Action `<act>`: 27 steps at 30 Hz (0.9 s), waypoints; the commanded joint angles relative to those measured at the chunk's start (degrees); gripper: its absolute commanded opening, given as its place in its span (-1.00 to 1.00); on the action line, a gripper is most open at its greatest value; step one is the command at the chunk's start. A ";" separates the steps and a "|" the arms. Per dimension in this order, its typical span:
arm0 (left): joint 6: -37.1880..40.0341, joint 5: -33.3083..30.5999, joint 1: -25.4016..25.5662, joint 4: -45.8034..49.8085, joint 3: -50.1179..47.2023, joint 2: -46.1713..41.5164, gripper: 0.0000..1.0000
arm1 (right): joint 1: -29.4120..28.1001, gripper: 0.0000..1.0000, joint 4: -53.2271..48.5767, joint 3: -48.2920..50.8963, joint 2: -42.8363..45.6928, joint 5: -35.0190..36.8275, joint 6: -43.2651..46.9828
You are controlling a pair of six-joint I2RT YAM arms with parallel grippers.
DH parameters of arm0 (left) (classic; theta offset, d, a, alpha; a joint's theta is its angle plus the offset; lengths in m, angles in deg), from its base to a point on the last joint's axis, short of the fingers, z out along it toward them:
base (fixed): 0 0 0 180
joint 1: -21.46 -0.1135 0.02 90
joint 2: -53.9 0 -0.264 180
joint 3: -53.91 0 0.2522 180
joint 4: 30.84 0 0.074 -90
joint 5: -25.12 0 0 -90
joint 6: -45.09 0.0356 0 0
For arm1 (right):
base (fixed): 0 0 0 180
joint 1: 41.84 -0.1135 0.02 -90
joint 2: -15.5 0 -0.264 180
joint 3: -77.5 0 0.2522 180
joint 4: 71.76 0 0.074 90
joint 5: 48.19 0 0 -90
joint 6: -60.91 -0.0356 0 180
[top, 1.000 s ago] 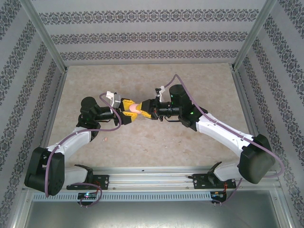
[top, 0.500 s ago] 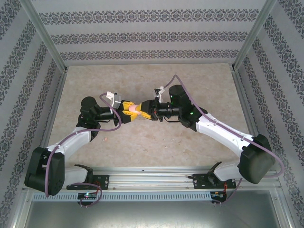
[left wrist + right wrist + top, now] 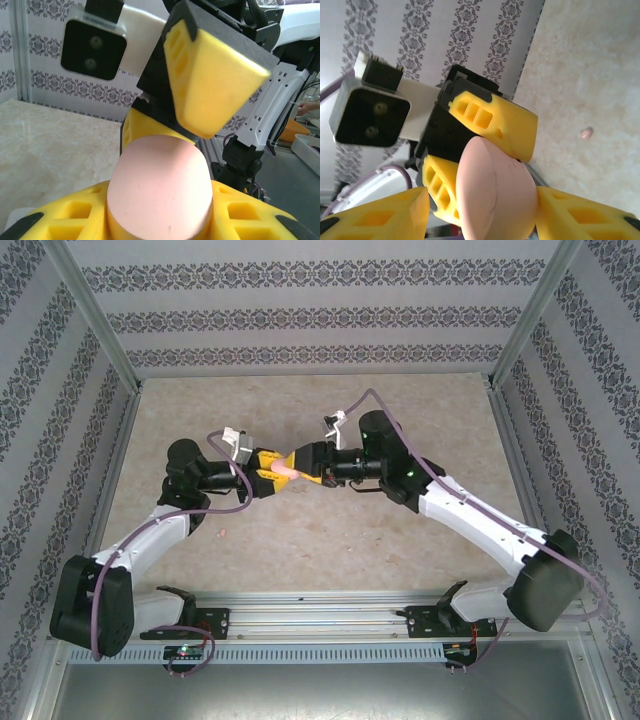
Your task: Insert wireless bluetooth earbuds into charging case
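A pale pink charging case (image 3: 286, 472), lid down along its seam, hangs above the middle of the table between both arms. My left gripper (image 3: 272, 472) is shut on it; in the left wrist view its yellow fingers (image 3: 60, 220) press the case (image 3: 160, 190) from both sides. My right gripper (image 3: 302, 462) stands open around the case's far end: in the right wrist view one finger (image 3: 580, 215) touches the case (image 3: 495, 190) and the other stays apart. One pale pink earbud (image 3: 586, 133) lies on the table (image 3: 600, 75). The other earbuds are out of view.
The marble-look table (image 3: 400, 530) is boxed in by patterned walls (image 3: 320, 310) at the back and sides, with metal corner posts. A rail (image 3: 320, 610) with both arm bases runs along the near edge.
Both arms have risen a little, carrying the pink case with them. The left gripper has closed on the case.
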State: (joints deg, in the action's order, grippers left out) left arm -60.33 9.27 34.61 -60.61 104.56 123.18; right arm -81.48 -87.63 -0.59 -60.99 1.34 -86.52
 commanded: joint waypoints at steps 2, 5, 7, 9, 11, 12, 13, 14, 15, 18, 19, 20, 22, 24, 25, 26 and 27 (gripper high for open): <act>-1.81 4.04 0.61 5.27 2.61 -3.08 -0.82 | -1.36 0.13 -12.62 -7.12 3.66 4.07 20.82; -1.79 5.15 0.61 8.27 3.03 -4.29 -0.81 | -2.33 0.13 -19.68 -9.99 3.82 7.11 30.12; -1.76 6.04 0.64 10.27 3.39 -4.91 -0.82 | -2.88 0.13 -22.15 -11.41 3.50 7.25 34.64; -1.85 6.93 0.59 12.02 3.59 -5.33 -0.82 | -3.85 0.15 -23.35 -12.49 3.10 7.11 37.98; -2.21 7.24 0.60 12.77 3.66 -5.81 -0.83 | -5.00 0.17 -23.74 -13.37 2.63 6.44 40.56; -2.29 7.33 0.57 13.02 3.72 -6.00 -0.83 | -5.51 0.19 -23.82 -13.74 2.36 6.04 41.85; -2.50 7.33 0.62 13.11 3.75 -6.20 -0.82 | -5.90 0.20 -23.89 -13.96 2.14 5.88 42.72; -2.77 7.40 0.61 13.07 3.85 -6.26 -0.82 | -6.27 0.20 -23.98 -14.11 1.85 5.74 43.62; -3.17 7.51 0.57 13.05 4.03 -6.39 -0.83 | -6.55 0.21 -24.21 -14.23 1.54 6.04 44.41; -4.10 8.25 0.65 12.89 4.60 -6.48 -0.83 | -7.03 0.23 -25.37 -14.27 0.99 7.73 46.70; -4.32 8.44 0.59 12.85 4.73 -6.52 -0.84 | -7.11 0.24 -25.49 -14.24 0.83 8.20 47.05; -4.49 8.68 0.65 12.89 4.85 -6.61 -0.84 | -7.10 0.25 -25.50 -14.15 0.74 8.63 47.36; -4.70 9.09 0.64 12.90 4.88 -6.80 -0.85 | -7.12 0.26 -25.05 -14.00 0.64 9.08 47.54; -4.95 9.41 0.62 13.01 4.86 -6.96 -0.86 | -7.12 0.27 -24.25 -13.89 0.47 9.09 47.79; -5.06 9.52 0.59 13.01 4.80 -7.05 -0.86 | -7.08 0.28 -24.11 -13.97 0.23 8.99 47.80; -5.14 9.65 0.61 13.01 4.86 -7.22 -0.87 | -7.12 0.28 -24.09 -14.06 -0.03 8.62 48.05; -5.27 9.62 0.57 13.01 4.87 -7.40 -0.87 | -7.12 0.29 -24.13 -14.15 -0.23 8.39 48.20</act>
State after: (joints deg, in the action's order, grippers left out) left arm -64.55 16.42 34.61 -47.04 107.46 117.48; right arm -87.86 -111.50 -13.49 -60.33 9.43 -40.60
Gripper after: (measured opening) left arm 0.322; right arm 0.644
